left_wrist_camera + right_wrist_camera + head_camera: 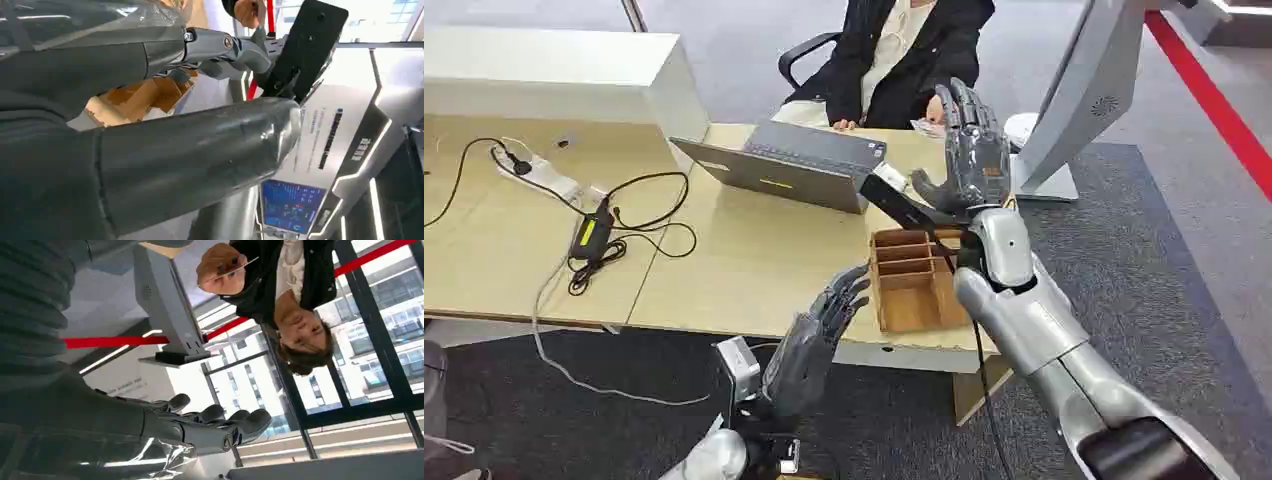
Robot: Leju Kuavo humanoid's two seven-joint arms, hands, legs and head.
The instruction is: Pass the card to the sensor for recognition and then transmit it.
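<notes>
The card (pixel 240 264) is a thin pale sliver pinched in a person's hand (pixel 218 270) across the table; that hand (pixel 936 108) rests just beyond my raised right hand (pixel 971 150). My right hand is upright with fingers spread and holds nothing. On its wrist is the black camera mount with a white end, shown as a black slab (pixel 306 45) in the left wrist view. My left hand (pixel 822 335) hovers at the table's near edge, fingers extended and empty, beside the wooden tray (pixel 894 318).
A grey laptop (pixel 789 160) stands mid-table. The grey monitor stand (pixel 1079 95) rises at the right. A power strip (pixel 539 172) and black cables (pixel 599 240) lie on the left. The person sits in a chair behind the table's far edge.
</notes>
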